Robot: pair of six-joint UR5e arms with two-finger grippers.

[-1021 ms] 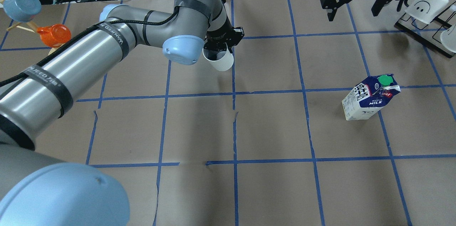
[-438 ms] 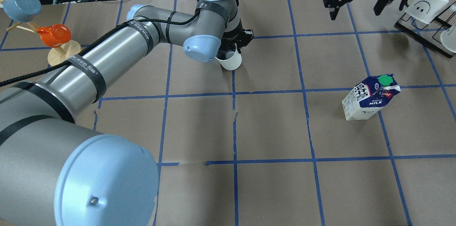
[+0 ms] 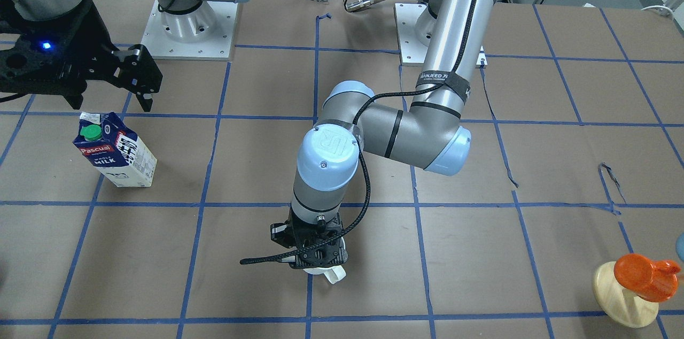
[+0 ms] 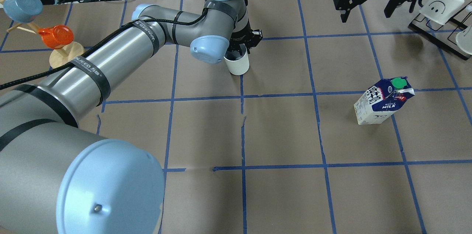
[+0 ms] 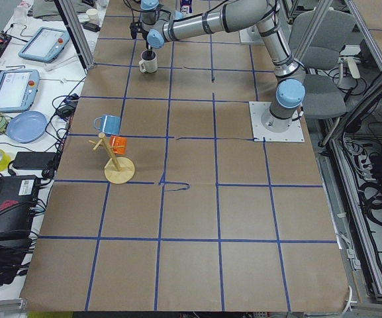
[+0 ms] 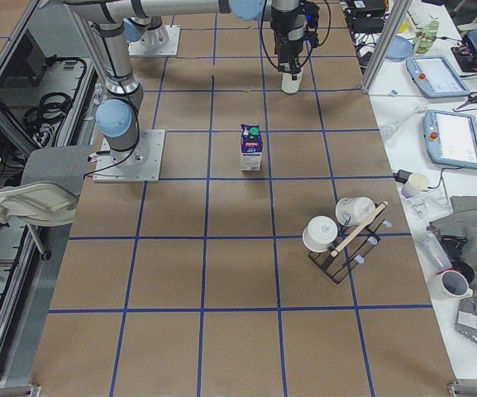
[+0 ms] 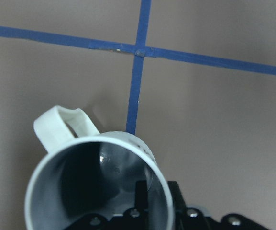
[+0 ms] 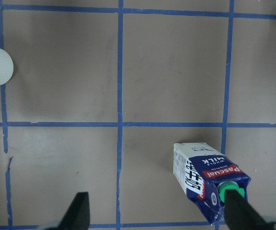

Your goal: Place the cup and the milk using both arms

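Observation:
The white cup point(image 4: 238, 65) stands upright on a blue tape line at the far middle of the table. My left gripper point(image 4: 236, 51) is opening at its rim from above, one finger inside. The left wrist view shows its grey inside point(image 7: 94, 187) and loop handle point(image 7: 63, 122). In the front view the cup point(image 3: 327, 272) is mostly hidden under the gripper point(image 3: 315, 256). The blue and white milk point(image 4: 383, 103) carton with a green cap stands upright at the right. My right gripper point(image 4: 368, 8) is open and empty, high above and beyond the milk point(image 8: 207, 184).
A wooden stand point(image 4: 61, 55) with an orange cup point(image 4: 55, 36) and a blue cup point(image 4: 23, 5) is at the far left. A black rack point(image 4: 438, 29) with white mugs is at the far right. Cables and devices lie beyond the table's far edge.
My left arm has carried the cup to the right and lower. The cup went from tilted to upright. The right gripper and the milk have hardly moved.

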